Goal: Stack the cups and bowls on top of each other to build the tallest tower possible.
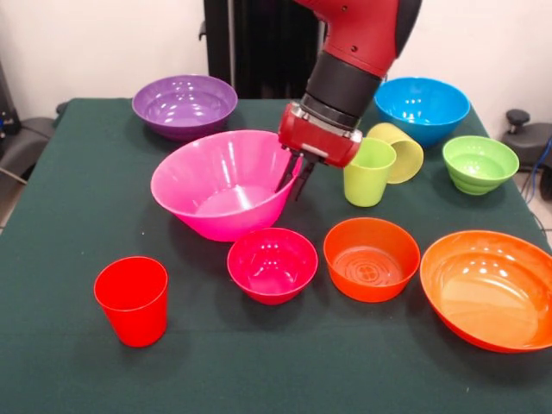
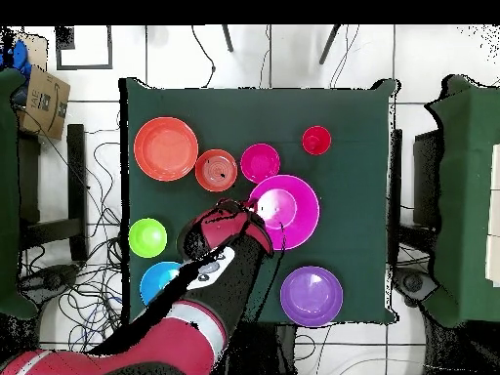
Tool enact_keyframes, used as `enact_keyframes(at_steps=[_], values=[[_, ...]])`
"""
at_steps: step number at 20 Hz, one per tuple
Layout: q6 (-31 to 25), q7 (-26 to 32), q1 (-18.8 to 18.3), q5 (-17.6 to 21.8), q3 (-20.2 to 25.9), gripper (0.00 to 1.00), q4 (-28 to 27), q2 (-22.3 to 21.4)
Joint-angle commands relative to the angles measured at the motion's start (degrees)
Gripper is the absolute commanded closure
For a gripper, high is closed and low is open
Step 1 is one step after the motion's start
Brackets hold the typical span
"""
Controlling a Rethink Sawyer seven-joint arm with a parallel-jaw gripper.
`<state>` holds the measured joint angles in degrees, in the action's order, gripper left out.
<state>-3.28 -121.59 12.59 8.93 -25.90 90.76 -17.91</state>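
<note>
Nothing stacked yet, and the gripper (image 1: 295, 175) straddles the big pink bowl (image 1: 226, 184)'s rim, jaws narrowly parted, rim between them.

The jaws straddle the rim of the large pink bowl (image 1: 222, 183), which blocks one side. Just beside them on the other side stand the lime green cup (image 1: 368, 172) and the tipped pale yellow cup (image 1: 399, 151). Beneath them the small magenta bowl (image 1: 272, 264) and small orange bowl (image 1: 371, 258) crowd the tabletop (image 1: 60, 216). Open cloth lies beyond the pink bowl.
</note>
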Motion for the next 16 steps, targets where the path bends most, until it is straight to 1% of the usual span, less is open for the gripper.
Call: enact_keyframes(at_steps=[1, 4, 5, 9, 16], values=[[-7.19, -4.76, 0.05, -3.17, 9.40, 1.00, -4.59, -1.45], [-9.40, -4.37, -0.27, -3.58, 10.19, 1.00, -3.64, -3.40], [-11.09, -3.97, -0.41, -3.73, 10.39, 1.00, -3.23, -4.43], [-15.43, -2.93, -0.51, -3.65, 9.79, 1.00, -2.25, -6.73], [-17.47, -4.64, 0.54, -3.81, 7.76, 1.00, -2.47, -6.43]])
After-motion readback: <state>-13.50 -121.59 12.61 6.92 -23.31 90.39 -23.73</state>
